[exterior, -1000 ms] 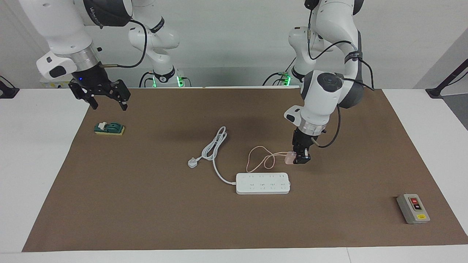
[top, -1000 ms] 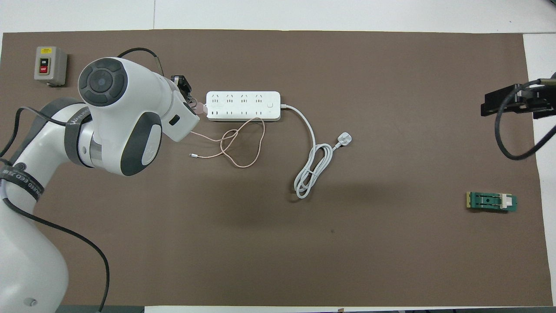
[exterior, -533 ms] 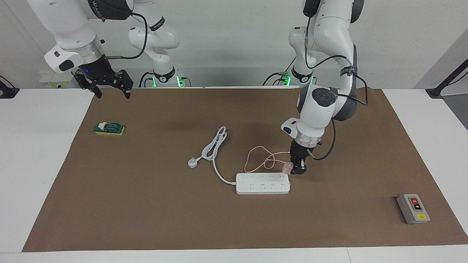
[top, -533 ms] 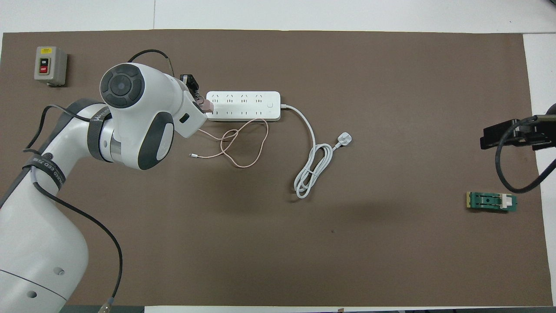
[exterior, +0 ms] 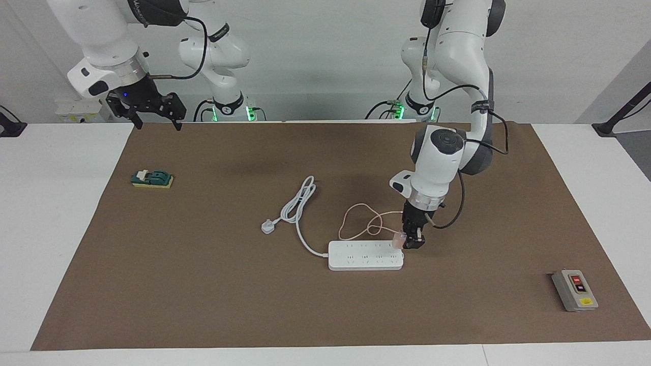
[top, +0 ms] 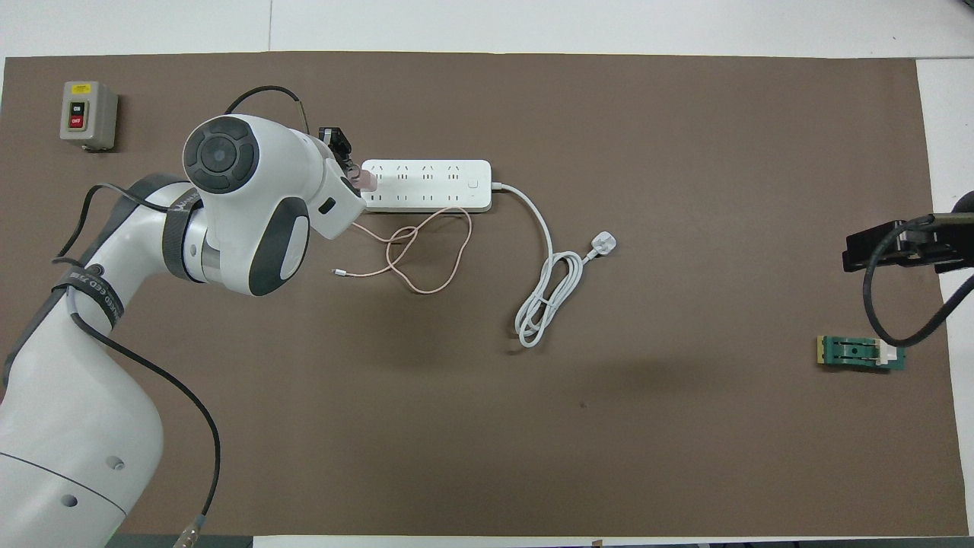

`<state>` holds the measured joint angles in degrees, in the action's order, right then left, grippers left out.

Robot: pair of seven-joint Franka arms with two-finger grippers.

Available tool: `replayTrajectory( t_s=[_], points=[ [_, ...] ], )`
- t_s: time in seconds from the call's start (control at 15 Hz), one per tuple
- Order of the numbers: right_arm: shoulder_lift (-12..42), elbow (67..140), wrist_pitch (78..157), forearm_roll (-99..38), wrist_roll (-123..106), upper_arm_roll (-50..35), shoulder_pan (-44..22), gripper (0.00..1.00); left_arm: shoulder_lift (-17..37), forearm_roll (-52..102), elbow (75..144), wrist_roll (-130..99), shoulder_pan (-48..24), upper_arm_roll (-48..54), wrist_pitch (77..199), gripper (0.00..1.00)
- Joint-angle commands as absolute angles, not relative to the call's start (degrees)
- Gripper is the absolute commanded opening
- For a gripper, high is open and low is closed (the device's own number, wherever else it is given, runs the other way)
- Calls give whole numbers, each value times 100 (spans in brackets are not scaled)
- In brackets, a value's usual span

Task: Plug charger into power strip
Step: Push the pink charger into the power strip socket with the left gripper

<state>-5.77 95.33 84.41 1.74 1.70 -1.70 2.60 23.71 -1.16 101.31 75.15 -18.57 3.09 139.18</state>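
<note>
The left gripper [exterior: 413,241] holds the charger [exterior: 400,237], its fingers closed on the small pink cube, just over the end of the power strip [exterior: 365,255] that lies toward the left arm's end of the table. From the facing view the cube sits at the strip's top edge at that end; whether its prongs have entered a socket cannot be told. From overhead the charger [top: 366,181] shows at the strip's short end, partly hidden by the left arm's wrist.

The power strip [top: 426,185] lies flat on the brown mat [exterior: 213,284], a little toward the left arm's end and in the half of the mat farther from the robots. Its long axis runs parallel to the mat's long edges, sockets facing up. Its thick white cord [exterior: 300,213] leaves the end toward the right arm's end of the table, loops toward the robots, and ends in a white plug [exterior: 267,226] lying on the mat.

The charger's thin pink cable [exterior: 358,221] trails from the cube in loose loops on the mat, nearer to the robots than the strip.

The right gripper [exterior: 152,118] waits in the air near the middle of the mat's short edge at the right arm's end, jaws spread wide and holding nothing.

A grey switch box [exterior: 574,290] sits near the mat's corner at the left arm's end, farthest from the robots. A green block [exterior: 152,179] lies near the mat's short edge at the right arm's end.
</note>
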Motion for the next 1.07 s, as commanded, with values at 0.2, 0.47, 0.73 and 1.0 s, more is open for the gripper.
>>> replayTrajectory(
  t_s=[0.2, 0.47, 0.73, 1.0],
  points=[
    [-694, 9615, 8420, 246, 44, -211, 307, 100, 2391, -299, 10309, 7541, -1916, 264, 14115, 0],
    [-677, 9642, 8446, 176, 79, -211, 325, 100, 2382, -299, 10327, 7506, -1916, 272, 14124, 0],
    [-677, 9642, 8437, 167, 123, -220, 316, 100, 2364, -299, 10406, 7418, -1960, 272, 14133, 0],
    [-677, 9668, 8455, 123, 176, -220, 308, 100, 2347, -299, 10441, 7243, -2030, 272, 14124, 0]
  ],
)
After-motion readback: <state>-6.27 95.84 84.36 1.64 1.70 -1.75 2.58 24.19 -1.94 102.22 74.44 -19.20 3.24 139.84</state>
